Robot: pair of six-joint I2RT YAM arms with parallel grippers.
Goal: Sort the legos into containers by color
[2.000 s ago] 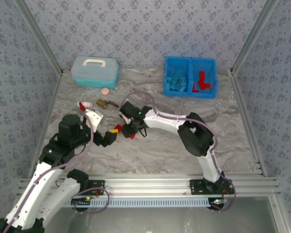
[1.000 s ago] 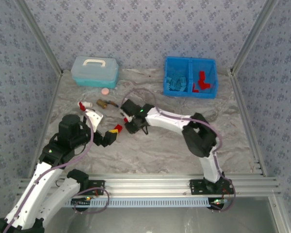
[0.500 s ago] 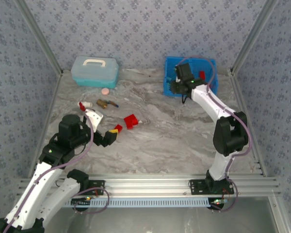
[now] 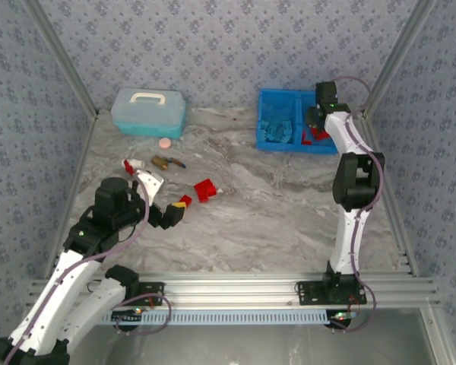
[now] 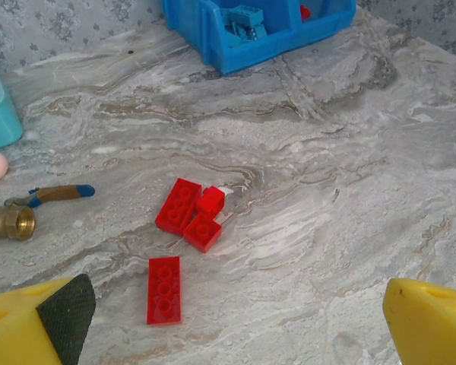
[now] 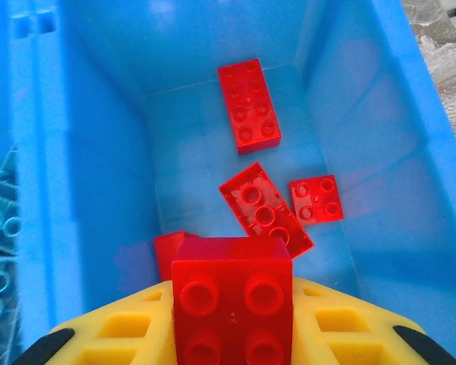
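My right gripper (image 6: 232, 338) hangs over the right compartment of the blue bin (image 4: 289, 146), shut on a square red lego (image 6: 232, 300) between its yellow fingers. Below it, four red legos (image 6: 248, 106) lie on that compartment's floor. Light blue legos (image 4: 276, 128) fill the left compartment. More red legos lie on the table: a small cluster (image 5: 190, 213) and one long brick (image 5: 164, 289). My left gripper (image 5: 232, 334) stands open just short of the long brick, with nothing between its fingers. In the top view the left gripper (image 4: 167, 199) sits left of the cluster (image 4: 205, 190).
A pale teal lidded box (image 4: 148, 112) stands at the back left, with a pink disc (image 4: 165, 142) in front of it. A brass valve with a blue-tipped handle (image 5: 7, 222) and a small white-and-red piece (image 4: 131, 164) lie left of the red legos.
The right arm has left the middle of the table and swung to the bin, passing over its left side to the right compartment with a red lego. The left arm has barely moved.
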